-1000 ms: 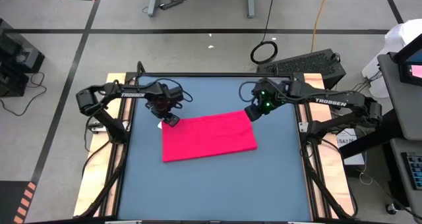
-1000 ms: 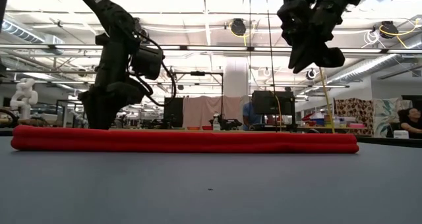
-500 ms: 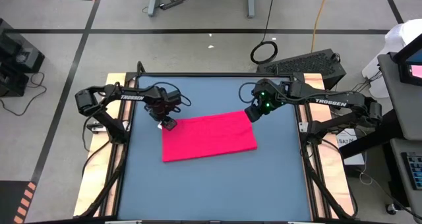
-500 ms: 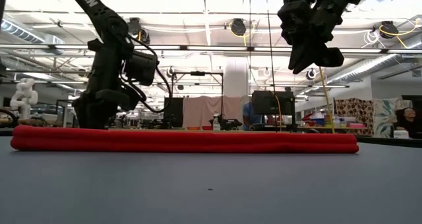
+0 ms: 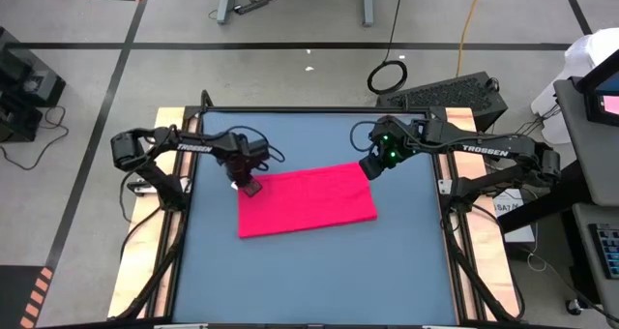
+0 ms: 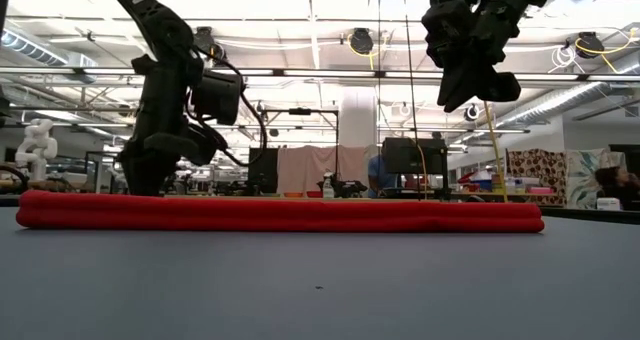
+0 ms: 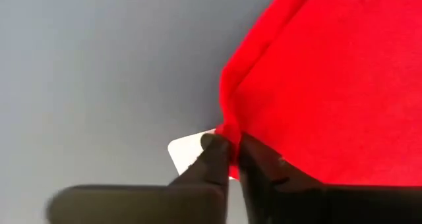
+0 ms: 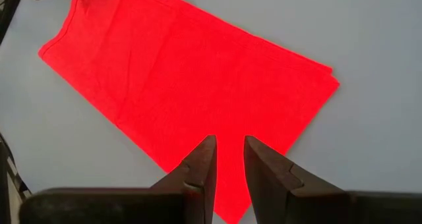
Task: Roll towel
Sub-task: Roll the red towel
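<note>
Your left gripper (image 7: 227,148) is pinched on the towel's (image 5: 308,199) far-left corner, and the cloth's long axis stretches rightward from there.

The left pincer (image 7: 229,148) covers part of the white tag (image 7: 188,151); the towel (image 7: 330,85) runs past the wrist view's edge.

A blue counter (image 5: 309,261) with pale wooden side rails stands on a grey floor (image 5: 290,73) crossed by dark lines. A black cable coil (image 5: 387,76) lies on the floor beside a large black box.
</note>
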